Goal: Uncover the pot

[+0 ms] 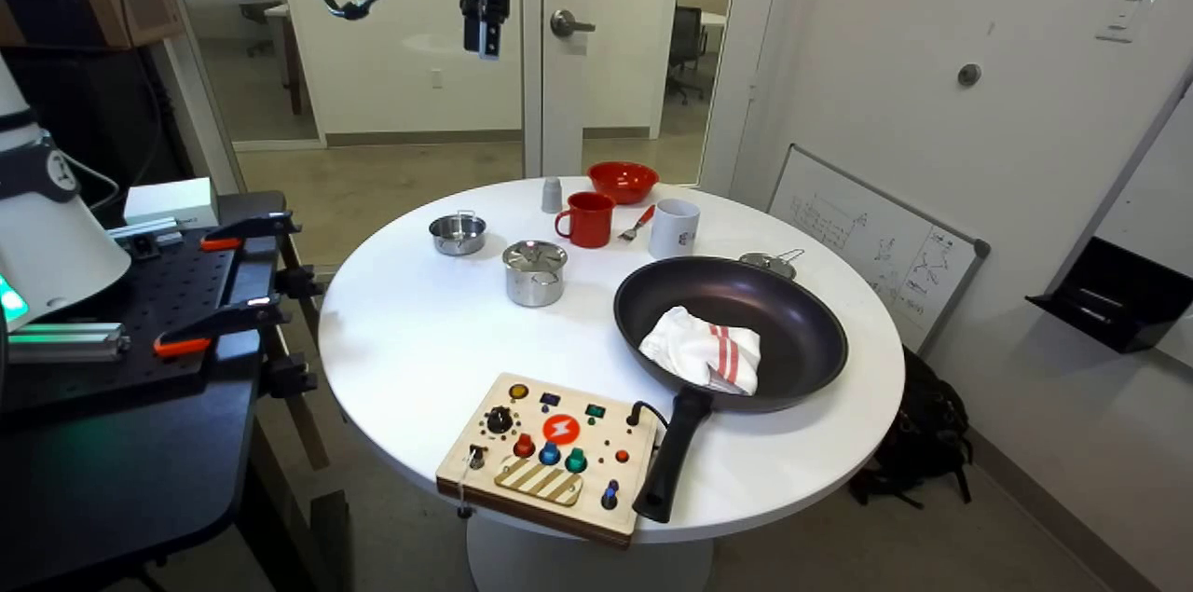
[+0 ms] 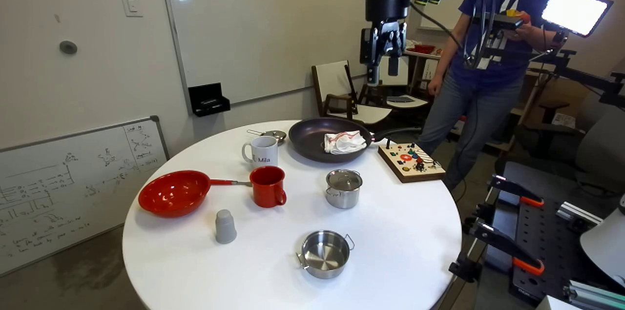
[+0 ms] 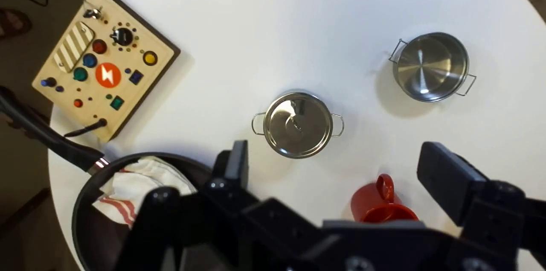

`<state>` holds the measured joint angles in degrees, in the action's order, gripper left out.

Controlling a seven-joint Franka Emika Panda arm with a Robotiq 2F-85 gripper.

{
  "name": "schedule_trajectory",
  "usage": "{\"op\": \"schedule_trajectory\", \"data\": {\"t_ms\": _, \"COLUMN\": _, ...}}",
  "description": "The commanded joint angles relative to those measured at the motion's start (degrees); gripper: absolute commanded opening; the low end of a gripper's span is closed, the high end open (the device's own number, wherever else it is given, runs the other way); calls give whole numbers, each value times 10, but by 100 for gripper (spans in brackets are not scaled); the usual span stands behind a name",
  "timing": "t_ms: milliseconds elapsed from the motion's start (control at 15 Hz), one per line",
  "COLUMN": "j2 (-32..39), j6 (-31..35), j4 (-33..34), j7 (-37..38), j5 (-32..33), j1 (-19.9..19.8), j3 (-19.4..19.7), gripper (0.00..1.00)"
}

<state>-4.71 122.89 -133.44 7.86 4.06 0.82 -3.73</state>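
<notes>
The small steel pot [image 1: 535, 287] stands upright near the middle of the white table, also seen in an exterior view [image 2: 343, 198]. Its round metal lid [image 1: 535, 254] sits on top, with a small handle in its centre. In the wrist view the lid [image 3: 298, 128] covers the pot's opening, and a wire handle sticks out on each side. My gripper [image 3: 335, 163] is open and empty, with the fingers wide apart. In both exterior views the gripper [image 1: 482, 49] [image 2: 383, 73] hangs high above the table, well clear of the pot.
An open steel bowl [image 2: 325, 255] with wire handles, a red mug [image 2: 268, 188], a white mug [image 1: 674, 228], a grey shaker [image 2: 225, 227] and a red bowl [image 2: 176, 195] stand around the pot. A black frying pan [image 1: 802, 340] holds a cloth [image 1: 704, 350]. A wooden button board [image 1: 550, 457] lies at the edge.
</notes>
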Motion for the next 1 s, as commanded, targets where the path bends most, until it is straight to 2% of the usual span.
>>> {"op": "schedule_trajectory", "data": {"t_ms": 0, "j2": 91, "j6": 59, "j4": 42, "j7": -15, "j5": -5, "j1": 9, "j3": 3, "gripper": 100}}
{"op": "schedule_trajectory", "data": {"t_ms": 67, "j2": 119, "j6": 52, "j4": 59, "j7": -23, "j5": -17, "j1": 8, "j3": 5, "gripper": 100}}
{"op": "schedule_trajectory", "data": {"t_ms": 133, "j2": 61, "j6": 46, "j4": 17, "j7": -5, "j5": -4, "j1": 11, "j3": 4, "gripper": 100}}
{"op": "schedule_trajectory", "data": {"t_ms": 400, "j2": 118, "j6": 52, "j4": 49, "j7": -10, "j5": -5, "j1": 12, "j3": 8, "gripper": 100}}
{"op": "schedule_trajectory", "data": {"t_ms": 600, "j2": 141, "j6": 53, "j4": 70, "j7": -1, "j5": 34, "j1": 18, "j3": 9, "gripper": 100}}
{"op": "schedule_trajectory", "data": {"t_ms": 733, "j2": 156, "j6": 48, "j4": 79, "j7": -15, "j5": 64, "j1": 19, "j3": 13, "gripper": 100}}
{"op": "schedule_trajectory", "data": {"t_ms": 933, "j2": 174, "j6": 67, "j4": 86, "j7": -93, "j5": 89, "j1": 9, "j3": 16, "gripper": 100}}
